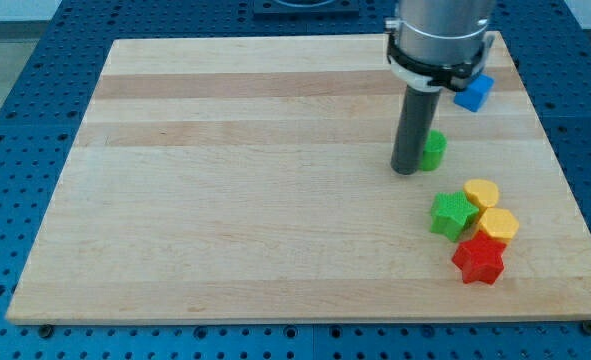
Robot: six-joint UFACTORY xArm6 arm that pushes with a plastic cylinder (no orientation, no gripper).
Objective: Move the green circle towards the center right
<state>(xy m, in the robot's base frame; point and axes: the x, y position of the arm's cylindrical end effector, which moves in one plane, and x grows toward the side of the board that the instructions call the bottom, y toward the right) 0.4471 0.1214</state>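
The green circle (pixel 434 150) is a small green cylinder on the wooden board (pixel 225 200), at the view's right, above the middle. My tip (pixel 405 169) is at the end of the dark rod, right against the circle's left side. The rod hides the circle's left edge.
A blue cube (pixel 473 92) lies at the view's upper right, partly behind the arm. At the lower right there is a cluster: a green star (pixel 452 214), a yellow heart (pixel 482 192), a yellow hexagon (pixel 498 225) and a red star (pixel 478 260).
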